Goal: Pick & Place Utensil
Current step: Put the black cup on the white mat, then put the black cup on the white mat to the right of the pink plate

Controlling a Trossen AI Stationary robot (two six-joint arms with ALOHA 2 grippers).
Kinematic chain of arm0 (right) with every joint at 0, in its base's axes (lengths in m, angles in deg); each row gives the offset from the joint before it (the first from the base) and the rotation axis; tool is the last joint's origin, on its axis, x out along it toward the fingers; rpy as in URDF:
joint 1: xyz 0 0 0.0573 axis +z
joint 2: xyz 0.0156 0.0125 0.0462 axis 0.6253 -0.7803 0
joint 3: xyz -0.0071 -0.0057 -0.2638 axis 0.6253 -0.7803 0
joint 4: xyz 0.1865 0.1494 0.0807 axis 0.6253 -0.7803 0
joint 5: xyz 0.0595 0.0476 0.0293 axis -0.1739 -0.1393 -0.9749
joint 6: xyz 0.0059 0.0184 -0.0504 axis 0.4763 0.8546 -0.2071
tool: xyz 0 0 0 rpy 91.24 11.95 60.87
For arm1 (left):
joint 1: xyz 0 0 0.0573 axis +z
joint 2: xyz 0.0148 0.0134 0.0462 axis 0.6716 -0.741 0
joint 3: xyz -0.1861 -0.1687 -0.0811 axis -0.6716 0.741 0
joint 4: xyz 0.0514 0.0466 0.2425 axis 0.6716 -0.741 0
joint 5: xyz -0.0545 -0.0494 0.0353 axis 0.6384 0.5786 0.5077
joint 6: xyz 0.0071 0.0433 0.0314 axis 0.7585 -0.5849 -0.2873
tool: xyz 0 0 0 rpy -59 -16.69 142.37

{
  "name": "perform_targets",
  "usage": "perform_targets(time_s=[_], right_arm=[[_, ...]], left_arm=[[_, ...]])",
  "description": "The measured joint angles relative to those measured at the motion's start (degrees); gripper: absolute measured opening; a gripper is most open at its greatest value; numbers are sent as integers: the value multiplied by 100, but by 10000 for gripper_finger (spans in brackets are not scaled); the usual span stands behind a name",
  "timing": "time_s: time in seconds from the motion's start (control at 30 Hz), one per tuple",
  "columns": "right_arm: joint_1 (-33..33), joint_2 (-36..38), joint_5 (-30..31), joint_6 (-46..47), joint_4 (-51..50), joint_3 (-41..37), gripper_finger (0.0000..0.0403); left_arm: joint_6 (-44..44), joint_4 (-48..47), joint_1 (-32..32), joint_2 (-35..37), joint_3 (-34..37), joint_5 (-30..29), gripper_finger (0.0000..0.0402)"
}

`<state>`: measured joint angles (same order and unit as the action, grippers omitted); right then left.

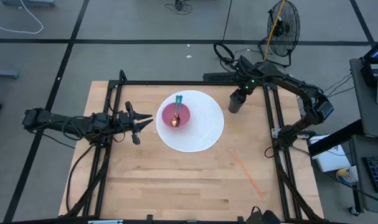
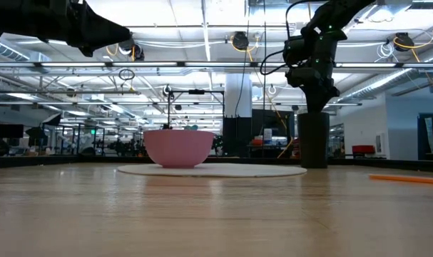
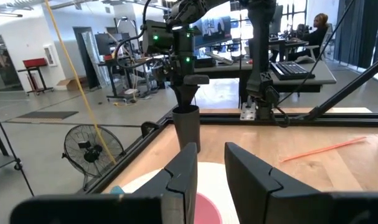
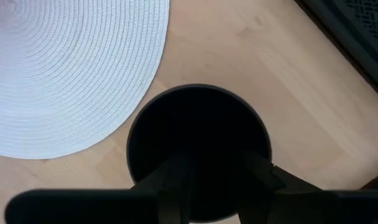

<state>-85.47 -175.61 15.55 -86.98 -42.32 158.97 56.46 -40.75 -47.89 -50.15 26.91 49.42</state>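
Black cup (image 1: 236, 102) sits just off the white mat's (image 1: 204, 134) edge, right pincer (image 4: 215, 180) parted directly above it.

Right gripper (image 4: 213, 171) pointing straight down

I see a light wooden tabletop (image 1: 176, 180) edged by a black frame. A round white mat (image 1: 204, 127) lies toward its far middle, a dark cup (image 1: 236, 102) stands just off the mat's right edge, and an orange straw (image 1: 246, 168) lies near the right side.
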Motion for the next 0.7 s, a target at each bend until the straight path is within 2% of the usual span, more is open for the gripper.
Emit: perform_targets(time_s=[0.37,0.53,0.7], right_arm=[[0,500,39,-24,97,0,80],[0,622,580,34,21,0,80],[-2,493,590,126,-63,0,83]], left_arm=[[-24,2,-1,1,0,-144,88],[-20,37,1,2,0,-146,88],[-11,55,-1,0,0,-146,88]])
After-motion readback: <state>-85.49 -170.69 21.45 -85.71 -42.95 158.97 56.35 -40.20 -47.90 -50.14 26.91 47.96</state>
